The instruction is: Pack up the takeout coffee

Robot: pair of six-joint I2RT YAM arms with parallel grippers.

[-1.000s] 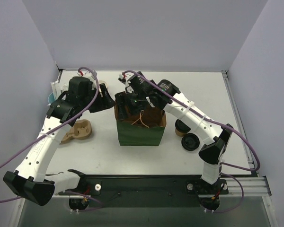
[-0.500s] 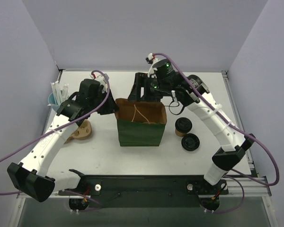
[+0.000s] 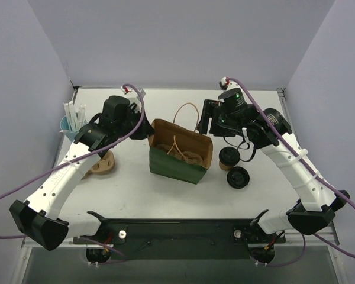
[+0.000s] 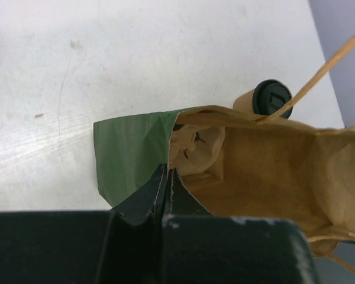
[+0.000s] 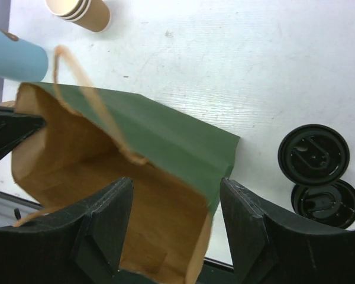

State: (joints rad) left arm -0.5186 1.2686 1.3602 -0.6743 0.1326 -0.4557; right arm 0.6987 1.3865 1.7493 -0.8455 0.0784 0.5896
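The takeout coffee, a small kraft cup with a black lid, stands on the table just right of the green paper bag. It also shows past the bag in the left wrist view and from above in the right wrist view. My left gripper is shut on the bag's left rim, and the bag leans with its mouth open. A tan moulded shape lies inside. My right gripper hangs open over the bag's right rim, holding nothing.
A loose black lid lies in front of the coffee. A tan cup carrier sits left of the bag. A blue cup with white sticks stands at far left, stacked lidless tan cups near it. The bag's handle loops upward.
My right gripper has lifted out of the bag and swung back to the right. My left gripper has closed on the bag's left rim, and the bag has tilted and turned.
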